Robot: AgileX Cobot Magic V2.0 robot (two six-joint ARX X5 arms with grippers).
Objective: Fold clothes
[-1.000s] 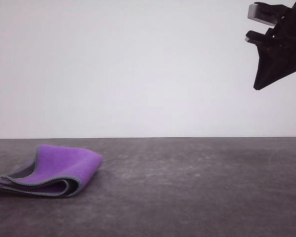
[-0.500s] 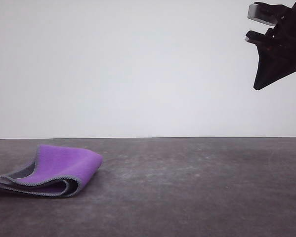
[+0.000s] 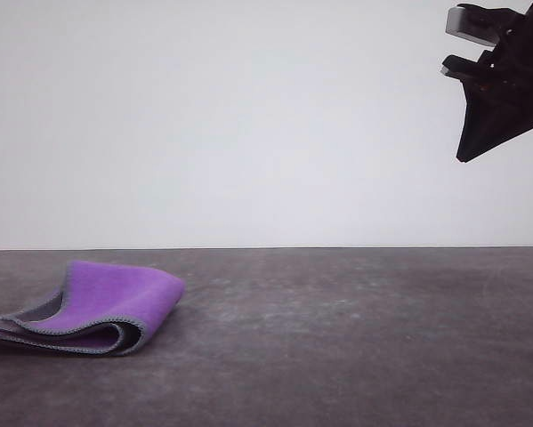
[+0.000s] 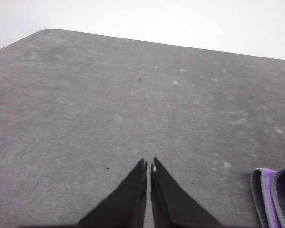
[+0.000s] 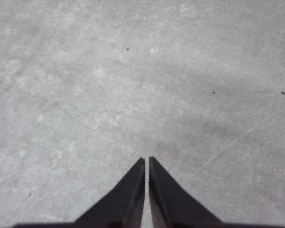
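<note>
Lying folded near the front-left edge of the grey tabletop, one cloth shows its purple face up with grey edging. Bare surface extends to its right as far as the right edge. Two pincers are present. Right pincer hangs high at the right, well apart from the cloth, clenched, empty. Left pincer is clenched and empty, with the cloth near it.

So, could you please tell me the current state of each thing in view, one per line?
cloth: folded over in loose layers, purple face up, lying on the table, held by nothing.
left tool: shut, empty, above the bare table beside the cloth's edge.
right tool: shut, empty, raised well above the table.
table: grey, scuffed, bearing the cloth at its left.
</note>
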